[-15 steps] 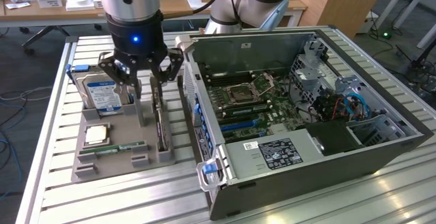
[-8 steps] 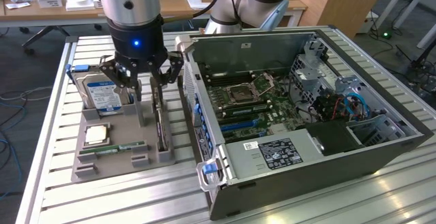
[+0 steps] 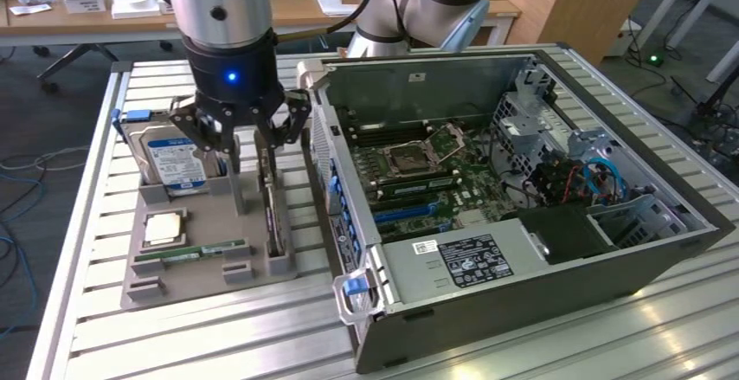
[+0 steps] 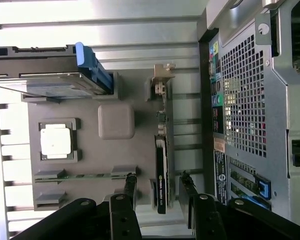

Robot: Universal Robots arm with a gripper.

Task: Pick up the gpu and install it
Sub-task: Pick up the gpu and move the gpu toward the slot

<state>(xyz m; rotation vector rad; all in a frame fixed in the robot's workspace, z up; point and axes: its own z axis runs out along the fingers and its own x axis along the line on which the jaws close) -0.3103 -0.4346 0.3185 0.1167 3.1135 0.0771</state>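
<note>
The open computer case [image 3: 520, 302] lay on the slatted table [image 3: 86, 250]; just beside it, on the exterior view's left, sat the grey parts tray [image 3: 208, 272]. The gripper [image 3: 256, 151] hung over the tray, jaws open, straddling the gpu [image 3: 273, 215] without clamping it; the gpu stood on edge in its tray slot nearest the case.

A slatted aluminium workbench [image 3: 208, 345] carries two items. A grey parts tray [image 3: 185, 278] sits at the exterior view's left, just beside an open desktop computer case [image 3: 543, 298] at its right.
</note>
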